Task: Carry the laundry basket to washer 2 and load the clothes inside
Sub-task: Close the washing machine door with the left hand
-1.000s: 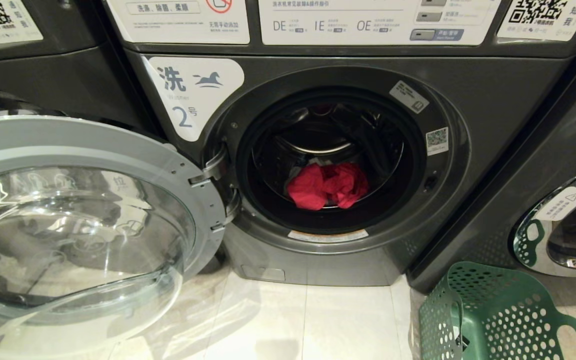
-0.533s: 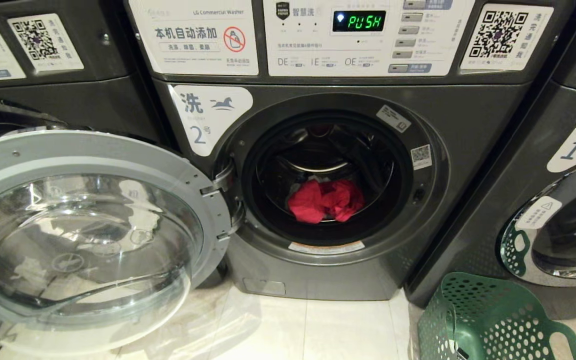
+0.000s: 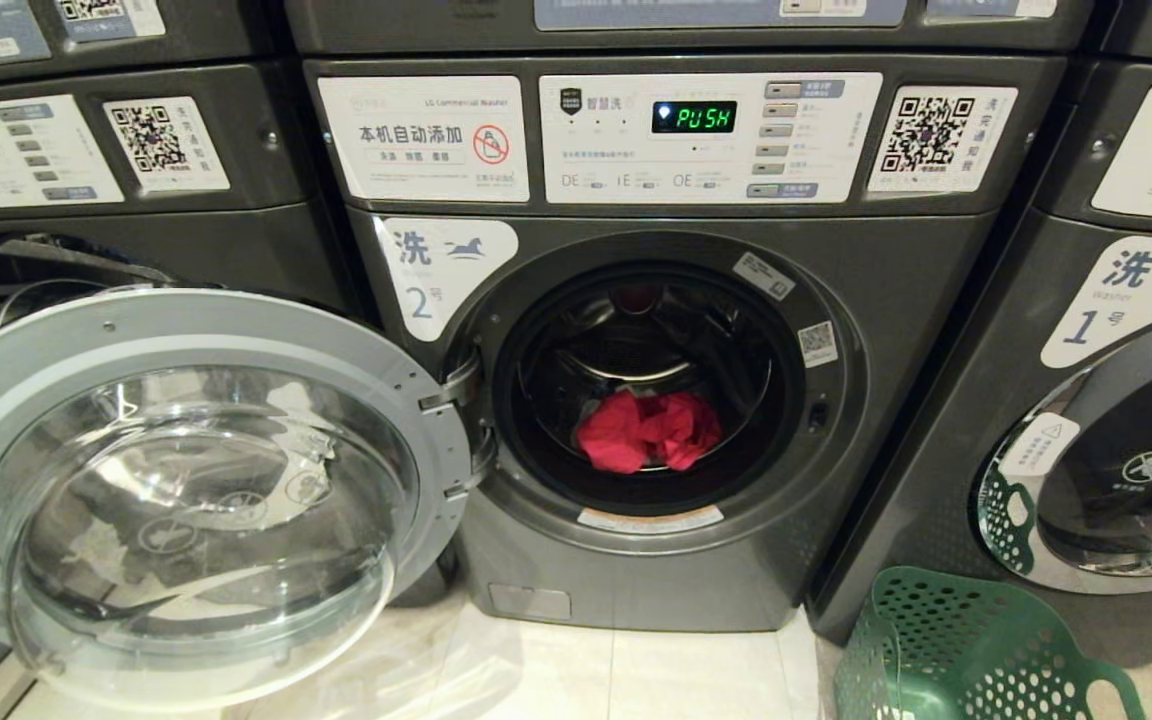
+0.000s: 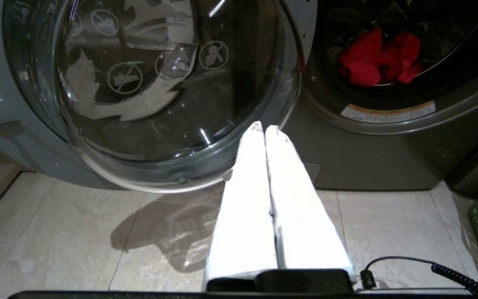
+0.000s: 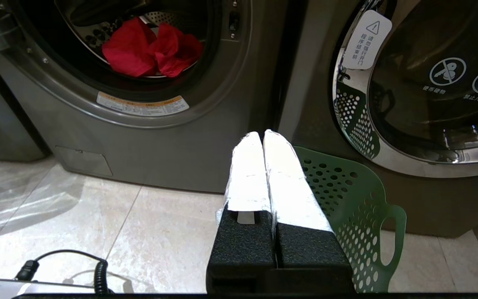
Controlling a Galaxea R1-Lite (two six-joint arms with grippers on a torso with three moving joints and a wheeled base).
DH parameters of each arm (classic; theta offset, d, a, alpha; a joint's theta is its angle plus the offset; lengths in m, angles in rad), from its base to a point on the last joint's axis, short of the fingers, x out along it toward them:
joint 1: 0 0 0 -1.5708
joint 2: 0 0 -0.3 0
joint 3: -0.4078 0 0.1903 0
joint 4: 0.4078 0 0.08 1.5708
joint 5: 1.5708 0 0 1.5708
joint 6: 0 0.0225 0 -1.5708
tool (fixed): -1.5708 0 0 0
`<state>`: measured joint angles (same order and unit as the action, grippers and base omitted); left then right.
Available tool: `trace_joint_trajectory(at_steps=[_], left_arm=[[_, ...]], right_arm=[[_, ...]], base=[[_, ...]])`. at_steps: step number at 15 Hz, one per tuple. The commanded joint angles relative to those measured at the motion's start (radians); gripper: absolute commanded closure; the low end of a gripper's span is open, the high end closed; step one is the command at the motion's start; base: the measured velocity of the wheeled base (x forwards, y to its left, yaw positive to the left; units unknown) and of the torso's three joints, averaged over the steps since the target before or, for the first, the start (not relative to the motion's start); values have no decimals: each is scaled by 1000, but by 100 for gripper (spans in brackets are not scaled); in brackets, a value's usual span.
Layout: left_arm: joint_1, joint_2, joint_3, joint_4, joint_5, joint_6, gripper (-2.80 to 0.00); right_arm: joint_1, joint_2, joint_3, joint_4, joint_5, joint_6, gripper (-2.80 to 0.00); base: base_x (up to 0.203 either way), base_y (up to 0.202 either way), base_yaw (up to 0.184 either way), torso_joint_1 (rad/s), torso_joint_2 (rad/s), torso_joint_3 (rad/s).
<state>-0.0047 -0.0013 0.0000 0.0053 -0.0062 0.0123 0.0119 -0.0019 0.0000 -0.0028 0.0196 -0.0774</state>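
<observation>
We judge the loading nearly done: soft, crumpled red clothes [image 3: 648, 431] lie in washer 2 [image 3: 656, 400]'s steel drum, its glass door [image 3: 196, 490] swung wide. The perforated green laundry basket [image 3: 966, 650] stands on the tiled floor, right. Left tool [image 4: 264, 128] and right tool [image 5: 262, 135] hang pressed together, empty; we would check the basket before closing.

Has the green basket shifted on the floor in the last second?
No. The basket stands at the same spot against washer 1's lower front corner; the whole view shifted, so the camera moved, not the basket.
</observation>
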Motion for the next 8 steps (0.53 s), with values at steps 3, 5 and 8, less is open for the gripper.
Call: trace_joint_trajectory(at_steps=[3, 5, 8], left_arm=[[0, 1, 0, 1, 0, 0, 0], [0, 1, 0, 1, 0, 1, 0], [0, 1, 0, -1, -3, 6, 0]], right_arm=[[0, 2, 0, 0, 0, -1, 0], [0, 2, -1, -2, 0, -1, 0], [0, 2, 0, -2, 0, 1, 0]], base=[[0, 0, 0, 0, 2, 29], [0, 0, 0, 0, 0, 0], [0, 0, 0, 0, 0, 0]])
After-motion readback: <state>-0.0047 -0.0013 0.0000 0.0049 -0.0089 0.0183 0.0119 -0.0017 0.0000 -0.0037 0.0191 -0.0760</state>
